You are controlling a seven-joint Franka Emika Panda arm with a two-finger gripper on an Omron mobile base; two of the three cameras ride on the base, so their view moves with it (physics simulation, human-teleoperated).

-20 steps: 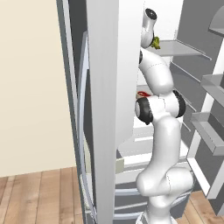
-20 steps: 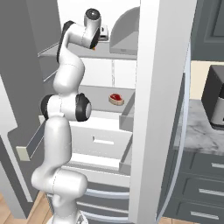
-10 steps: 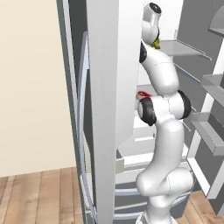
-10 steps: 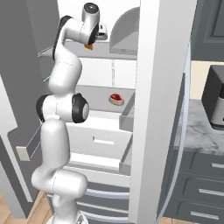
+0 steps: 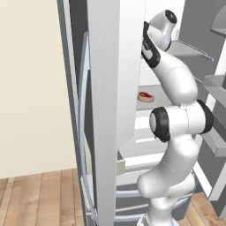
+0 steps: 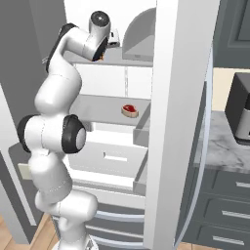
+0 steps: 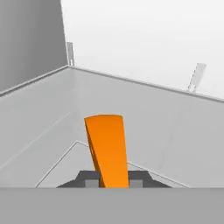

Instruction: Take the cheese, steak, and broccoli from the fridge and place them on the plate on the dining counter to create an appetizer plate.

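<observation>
Everything inside the fridge (image 6: pixel 176 97) looks like smooth matt white or grey plastic, with flat grey edging on the doors. The cheese (image 7: pixel 107 148) is a plain, even orange, smooth, no shine at all. The steak (image 6: pixel 130 110) looks a bit glossy red with a pale rim. Floor (image 5: pixel 39 198) is light wood planks, and the table (image 6: pixel 219 146) is grey veined marble, fairly polished.

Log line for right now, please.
phase: picking cheese | gripper: shut on cheese, inside fridge | steak: on lower shelf
</observation>
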